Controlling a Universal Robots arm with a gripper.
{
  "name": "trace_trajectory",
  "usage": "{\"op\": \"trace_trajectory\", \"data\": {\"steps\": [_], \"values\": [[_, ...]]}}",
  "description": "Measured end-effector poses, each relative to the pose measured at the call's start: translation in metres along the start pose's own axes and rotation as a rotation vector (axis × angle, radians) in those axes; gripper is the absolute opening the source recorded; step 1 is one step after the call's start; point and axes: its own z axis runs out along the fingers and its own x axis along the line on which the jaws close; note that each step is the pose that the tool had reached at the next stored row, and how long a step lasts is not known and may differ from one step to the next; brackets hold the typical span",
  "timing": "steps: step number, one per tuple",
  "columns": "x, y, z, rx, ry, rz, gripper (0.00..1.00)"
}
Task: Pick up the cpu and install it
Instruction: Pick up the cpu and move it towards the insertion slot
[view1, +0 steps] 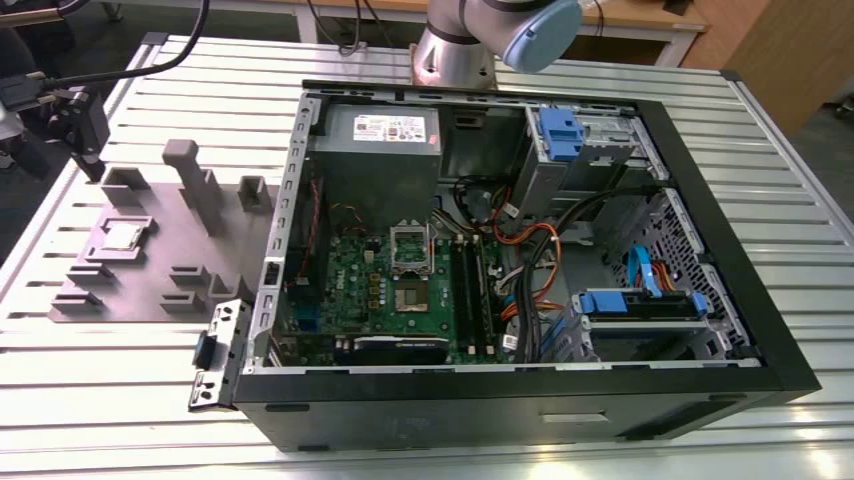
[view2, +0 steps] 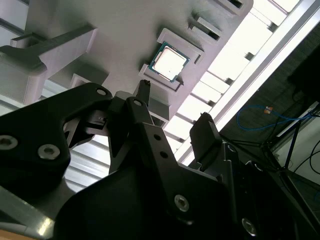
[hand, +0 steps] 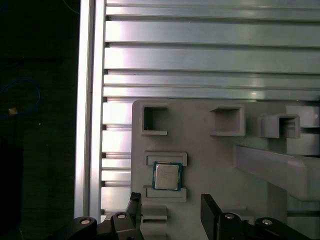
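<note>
The cpu (view1: 123, 235) is a small silvery square chip lying flat in a shallow pocket of the grey tray (view1: 160, 290), at the exterior view's left. It also appears in both wrist views as the cpu (view2: 170, 62) (hand: 166, 176). My gripper (view1: 88, 165) hovers above the tray's far corner, a short way from the chip. Its black fingers stand apart in both wrist views, gripper (view2: 174, 100) (hand: 171, 200) open with nothing between them. The green motherboard (view1: 400, 290) lies inside the open computer case, with the socket frame (view1: 411, 262) at its middle.
The black computer case (view1: 534, 400) holds a power supply (view1: 380, 135), blue drive cages (view1: 641, 305) and loose cables. Tall raised blocks (view1: 198, 185) stand on the tray beside the chip. The slatted aluminium table (hand: 210, 60) ends close by, with dark floor beyond its edge (hand: 85, 100).
</note>
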Motion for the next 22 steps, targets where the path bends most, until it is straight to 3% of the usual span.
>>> {"op": "trace_trajectory", "data": {"steps": [9, 15, 22], "values": [[0.0, -0.0001, 0.0008, -0.0003, -0.0002, 0.0, 0.59], [0.0001, -0.0008, 0.0111, -0.0002, 0.0042, 0.0, 0.59], [0.0003, -0.0014, 0.0235, -0.0001, 0.0045, 0.0, 0.59]]}}
